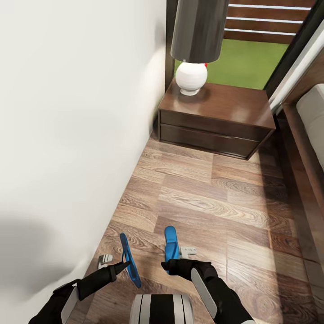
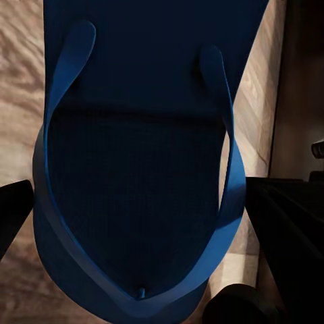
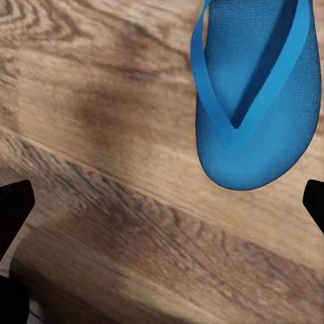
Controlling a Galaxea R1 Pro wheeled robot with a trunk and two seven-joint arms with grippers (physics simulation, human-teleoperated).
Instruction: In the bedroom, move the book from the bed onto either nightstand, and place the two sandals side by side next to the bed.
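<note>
White wall at 9 o'clock; wood-plank floor (image 1: 216,202). Left gripper (image 1: 122,266) is pinching a thin flat blue sandal (image 1: 128,261) on edge, strapped side filling the wrist view (image 2: 135,202). Second sandal (image 1: 170,247) is lying flat; right gripper (image 1: 173,266) is hovering over it, jaws wide. Glossy two-drawer nightstand (image 1: 216,118) at 12 o'clock, bed (image 1: 306,135) at 3.

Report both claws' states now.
Left claw: shut on a tilted sandal.
Right claw: open, holding nothing; other sandal lies beyond it.

Bright, even daylight in the head view; left wrist view dim, shadowed, slightly soft.
</note>
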